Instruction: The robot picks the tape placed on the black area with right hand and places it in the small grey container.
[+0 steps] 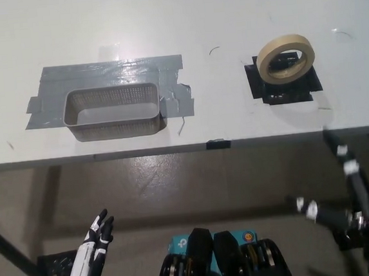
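**Tape on black patch, both hands open**

Nearest, the white left hand (92, 259) hangs low in front of the counter and the black right hand (352, 210) is raised above its level, fingers spread, holding nothing. Farther, the tape (285, 58) rests tilted on the black patch (284, 92), well apart from the grey container (112, 111).

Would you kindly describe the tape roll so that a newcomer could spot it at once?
On the white table, look to the right side for the black patch. The tape roll sits on it, a beige ring with an open centre. Unlike the grey mesh container to the left, it is round.
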### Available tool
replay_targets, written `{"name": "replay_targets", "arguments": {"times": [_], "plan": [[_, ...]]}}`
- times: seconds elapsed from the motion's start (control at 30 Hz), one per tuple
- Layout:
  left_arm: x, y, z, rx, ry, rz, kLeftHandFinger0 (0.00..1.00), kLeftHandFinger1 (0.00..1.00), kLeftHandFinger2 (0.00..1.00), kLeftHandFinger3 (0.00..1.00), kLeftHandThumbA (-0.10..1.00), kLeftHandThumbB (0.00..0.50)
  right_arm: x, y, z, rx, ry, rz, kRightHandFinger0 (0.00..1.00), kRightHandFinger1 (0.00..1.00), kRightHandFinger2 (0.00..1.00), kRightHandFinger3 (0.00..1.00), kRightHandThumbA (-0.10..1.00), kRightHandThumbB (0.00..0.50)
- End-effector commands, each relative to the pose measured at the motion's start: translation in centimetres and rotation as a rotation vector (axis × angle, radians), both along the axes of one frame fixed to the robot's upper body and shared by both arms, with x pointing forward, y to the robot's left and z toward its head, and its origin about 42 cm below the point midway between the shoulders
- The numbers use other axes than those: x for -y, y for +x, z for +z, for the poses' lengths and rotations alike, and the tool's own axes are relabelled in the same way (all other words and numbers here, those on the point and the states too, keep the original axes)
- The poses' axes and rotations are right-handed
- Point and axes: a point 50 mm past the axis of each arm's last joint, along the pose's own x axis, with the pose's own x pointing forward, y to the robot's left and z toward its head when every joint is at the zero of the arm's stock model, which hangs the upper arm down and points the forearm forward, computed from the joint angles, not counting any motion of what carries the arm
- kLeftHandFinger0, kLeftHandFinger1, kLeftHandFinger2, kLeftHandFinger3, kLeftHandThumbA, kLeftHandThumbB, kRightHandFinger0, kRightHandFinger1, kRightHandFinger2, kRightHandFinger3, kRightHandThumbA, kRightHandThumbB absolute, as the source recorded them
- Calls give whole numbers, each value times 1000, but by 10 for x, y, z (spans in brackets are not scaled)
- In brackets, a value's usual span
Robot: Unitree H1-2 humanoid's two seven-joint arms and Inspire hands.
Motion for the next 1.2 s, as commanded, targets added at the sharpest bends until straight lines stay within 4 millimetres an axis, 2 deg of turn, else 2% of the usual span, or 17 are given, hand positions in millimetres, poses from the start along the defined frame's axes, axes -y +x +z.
{"name": "replay_targets", "arguments": {"times": [0.0, 0.07, 0.17, 0.2, 0.23, 0.33, 0.5, 0.77, 0.9, 1.17], "plan": [[1, -2, 9, 75, 8, -12, 1000, 1000, 1000, 1000, 943, 80, 4, 47, 87, 221, -303, -126, 1000, 1000, 1000, 1000, 1000, 384], [0, -2, 10, 78, 7, -9, 1000, 1000, 1000, 1000, 953, 76, 3, 70, 101, 236, -384, -159, 1000, 1000, 1000, 1000, 1000, 368], [0, -1, 11, 78, 10, -8, 1000, 1000, 1000, 1000, 955, 80, 4, 96, 114, 231, -440, -190, 1000, 1000, 1000, 1000, 1000, 380], [-1, -2, 10, 69, 7, -6, 1000, 1000, 1000, 1000, 950, 85, 6, 113, 123, 235, -494, -214, 1000, 1000, 1000, 1000, 1000, 378], [-1, -2, 10, 69, 7, -5, 1000, 1000, 1000, 1000, 949, 86, 6, 118, 125, 231, -506, -220, 1000, 1000, 1000, 1000, 1000, 380], [1, -2, 10, 66, 3, -6, 1000, 1000, 1000, 1000, 943, 84, 9, 150, 135, 199, -579, -251, 1000, 1000, 1000, 1000, 1000, 371], [2, -1, 10, 67, 4, -9, 1000, 1000, 1000, 1000, 944, 73, 6, 184, 139, 140, -654, -257, 1000, 1000, 1000, 1000, 1000, 424], [2, -6, 8, 55, 7, -4, 1000, 1000, 1000, 1000, 928, 83, -8, 216, 141, 39, -764, -258, 1000, 1000, 1000, 1000, 1000, 428], [2, -21, 1, 36, 8, -9, 1000, 1000, 1000, 1000, 936, 77, -15, 218, 127, 1, -786, -238, 1000, 1000, 1000, 1000, 1000, 447], [2, -22, 0, 45, 21, -8, 1000, 1000, 1000, 1000, 947, 62, -29, 226, 119, -55, -835, -212, 1000, 1000, 1000, 1000, 1000, 446]]}}
